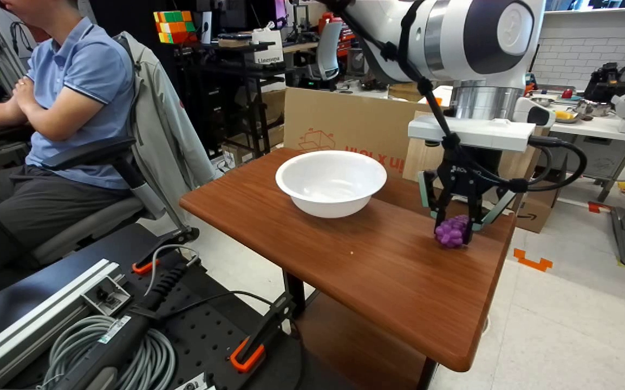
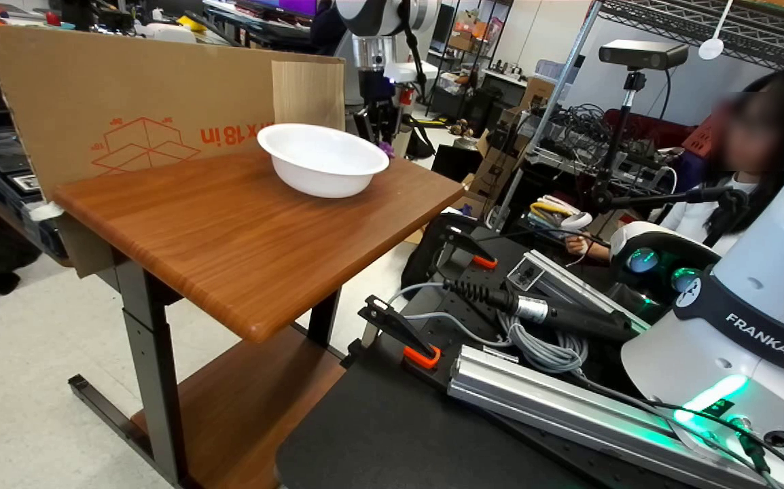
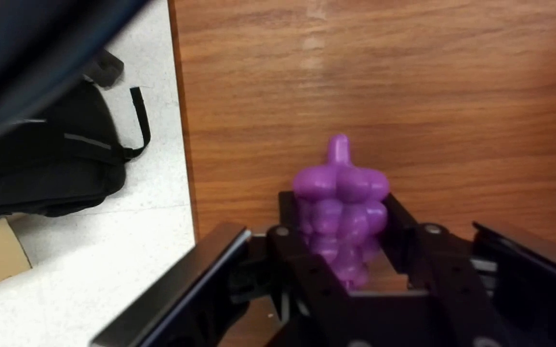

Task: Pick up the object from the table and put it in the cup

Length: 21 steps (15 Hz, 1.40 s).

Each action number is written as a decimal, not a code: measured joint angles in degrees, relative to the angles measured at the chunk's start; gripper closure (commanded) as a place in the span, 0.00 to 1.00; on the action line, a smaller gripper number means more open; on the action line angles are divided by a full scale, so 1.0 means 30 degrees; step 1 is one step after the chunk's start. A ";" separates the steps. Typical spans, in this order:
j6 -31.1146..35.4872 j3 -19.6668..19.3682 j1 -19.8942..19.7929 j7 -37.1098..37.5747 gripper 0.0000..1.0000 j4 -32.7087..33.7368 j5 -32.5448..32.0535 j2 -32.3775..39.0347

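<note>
The fingers (image 3: 401, 219) stand on either side of the purple lumpy item (image 3: 341, 212), which is shaped like a bunch of grapes, and press against its flanks, gripping it between them. In the wrist view its stubby stem (image 3: 339, 152) points to the top of the view and its narrower end lies between the fingers. The item is over the desk (image 1: 388, 281), near one edge; whether its underside touches the wood I cannot tell. Above, the white-and-grey arm (image 1: 464, 43) reaches down, a black cable (image 1: 425, 86) strapped along it. The white bowl (image 2: 317, 185) stands upright on the desk, well apart from the item; in an exterior view it hides most of the item, leaving a little purple showing just past it. Beyond the desk, in both exterior views, stands a sheet of cardboard (image 2: 161, 95) with red printing, a light wooden board (image 2: 308, 95) before it. A black bench (image 2: 392, 421) carries a metal rail (image 2: 548, 405), a coil of grey cable (image 2: 547, 354) and orange-tipped clamps (image 2: 399, 327). In an exterior view a person in a blue shirt (image 1: 88, 86) sits in an office chair (image 1: 96, 225). In the wrist view a black backpack (image 3: 61, 159) lies on the pale floor (image 3: 90, 246) beside the desk.
</note>
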 measured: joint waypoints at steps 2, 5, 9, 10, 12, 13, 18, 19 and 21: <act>-0.0040 -0.0007 -0.0147 0.0193 0.82 0.0198 0.0009 0.0088; 0.1724 0.0008 -0.0197 0.0295 0.82 -0.0822 0.0203 -0.0692; 0.5134 0.0495 -0.0210 -0.0403 0.82 -0.4169 0.0848 -0.3682; 0.5763 0.0692 -0.0205 -0.0729 0.82 -0.5035 0.0971 -0.4451; 0.6952 0.1128 -0.0195 -0.1540 0.82 -0.6874 0.1157 -0.5903; 0.7467 0.1399 -0.0212 -0.2285 0.82 -0.7829 0.1329 -0.6570; 0.9921 0.3083 -0.0172 -0.6045 0.82 -1.2938 0.2284 -0.9358; 1.0540 0.3446 -0.0135 -0.6664 0.82 -1.3999 0.2488 -0.9868; 1.2052 0.4212 -0.0069 -0.7882 0.82 -1.6119 0.3114 -1.0939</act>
